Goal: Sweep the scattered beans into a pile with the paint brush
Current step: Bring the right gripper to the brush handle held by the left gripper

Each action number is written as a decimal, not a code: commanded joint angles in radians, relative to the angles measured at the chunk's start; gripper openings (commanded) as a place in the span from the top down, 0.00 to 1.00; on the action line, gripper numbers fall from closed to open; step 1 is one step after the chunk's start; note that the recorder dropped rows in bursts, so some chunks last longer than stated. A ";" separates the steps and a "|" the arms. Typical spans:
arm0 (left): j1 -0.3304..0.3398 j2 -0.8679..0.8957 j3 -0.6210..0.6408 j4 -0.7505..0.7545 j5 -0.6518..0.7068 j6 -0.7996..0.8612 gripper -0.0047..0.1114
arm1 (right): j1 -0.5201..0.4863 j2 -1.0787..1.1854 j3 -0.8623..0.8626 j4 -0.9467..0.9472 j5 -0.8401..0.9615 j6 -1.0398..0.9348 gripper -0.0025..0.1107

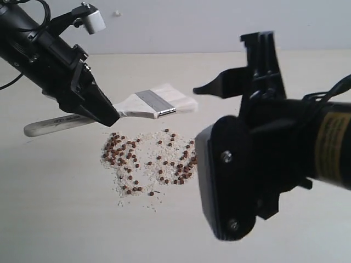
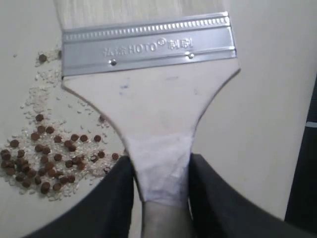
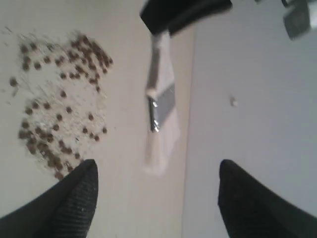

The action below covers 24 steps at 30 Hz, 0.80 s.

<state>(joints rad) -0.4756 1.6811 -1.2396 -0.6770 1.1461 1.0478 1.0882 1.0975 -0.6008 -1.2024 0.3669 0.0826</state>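
right up close, filling the near side of the exterior view, hangs the black bulk of my right arm (image 1: 247, 175). its right gripper (image 3: 157, 171) has its jaws spread wide with nothing between them. the left gripper (image 1: 107, 115) is clamped on the narrow neck of the paint brush (image 1: 148, 104), just below where the wood flares out to the ferrule (image 2: 148, 44).

the brush lies on the far side of the beans (image 1: 148, 161), with its bristles (image 1: 178, 98) pointing toward the right arm. whether the bristle tips touch the table (image 1: 55, 219) i cannot tell. the beans are a loose spread, denser at either end, with pale grit between, so i judge the pile not yet made.

what worries me:
- the beans are round, so a fast stroke could flick them outward and widen the mess.
- if the brush rides too high, the bristles would skim over the grit and leave it behind.
- the grip is on a slim part of the handle, so drag at the bristles could twist the brush in the jaws.
- the right arm sits near the scatter, so a sweep that way could knock into it, and it hides part of my view.
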 commanded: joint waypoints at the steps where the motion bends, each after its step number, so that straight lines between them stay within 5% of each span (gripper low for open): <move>1: -0.005 0.000 -0.008 -0.076 0.044 0.060 0.96 | 0.017 0.068 0.004 -0.081 -0.071 0.037 0.41; 9: -0.005 0.000 -0.008 -0.154 0.075 0.132 0.96 | 0.017 0.146 0.003 -0.542 -0.026 0.472 0.41; 13: -0.005 0.000 -0.008 -0.173 0.075 0.135 0.96 | 0.017 0.146 -0.008 -0.542 0.059 0.626 0.41; 24: -0.063 0.000 -0.008 -0.195 0.075 0.149 0.96 | 0.017 0.189 -0.014 -0.542 0.073 0.626 0.41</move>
<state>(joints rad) -0.5152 1.6811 -1.2396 -0.8443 1.2147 1.1811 1.1033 1.2666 -0.6041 -1.7403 0.4203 0.7015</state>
